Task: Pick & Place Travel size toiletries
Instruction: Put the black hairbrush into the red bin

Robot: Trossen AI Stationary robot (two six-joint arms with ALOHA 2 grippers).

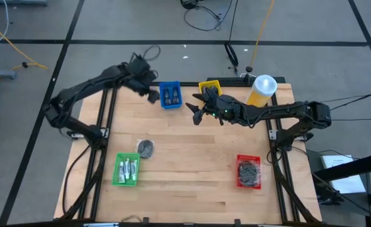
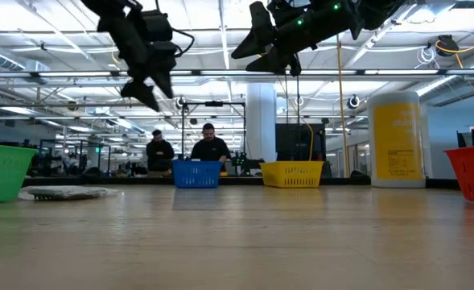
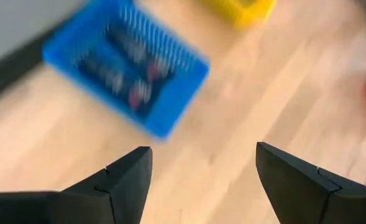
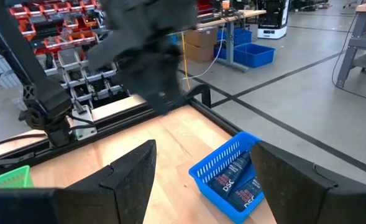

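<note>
Dark blue-black flat tubes (image 1: 169, 95) lie in the blue tray (image 1: 170, 85) at the table's far side. My left gripper (image 1: 152, 94) hangs open in the air just left of that tray, and its wrist view looks down on the tubes (image 3: 130, 74) past empty fingers. My right gripper (image 1: 196, 113) stands open above the table, right of the blue tray, pointing level toward it (image 4: 232, 171). White tubes (image 1: 128, 168) lie in the green tray (image 1: 118, 157). Dark pieces (image 1: 249, 170) fill the red tray (image 1: 239, 184). A dark grey round thing in a clear bag sits on the bare table.
A yellow tray (image 1: 209, 86) and a big yellow bottle (image 1: 261, 89) with a white cap stand at the far edge, behind my right arm. Bare wood stretches across the table's middle and near side. People sit in the room beyond (image 2: 208, 149).
</note>
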